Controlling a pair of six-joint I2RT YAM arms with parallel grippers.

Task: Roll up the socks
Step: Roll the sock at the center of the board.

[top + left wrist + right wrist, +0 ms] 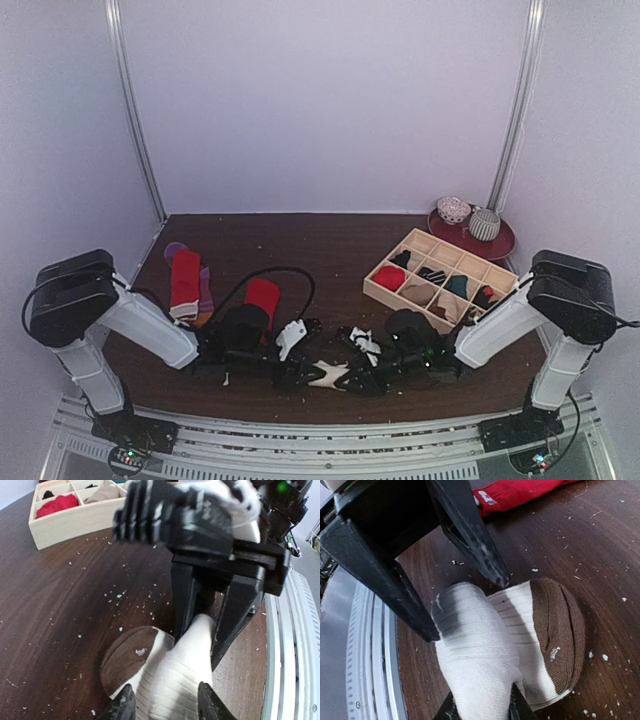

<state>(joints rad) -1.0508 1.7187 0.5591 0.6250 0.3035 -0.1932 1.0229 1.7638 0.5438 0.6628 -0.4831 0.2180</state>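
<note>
In front of the wooden tray the cream sock lies bunched, right pincer nipped narrowly on its white end, left pincer loose astride it. Seemingly mid-roll; next needs tighter tucking. Red socks wait left of the tray.

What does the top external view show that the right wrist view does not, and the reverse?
Only the top external view shows the wooden grid tray and the red plate behind it. Only the right wrist view shows a brown toe up close. Both show the cream sock that the toe belongs to, lying on the dark table.
</note>
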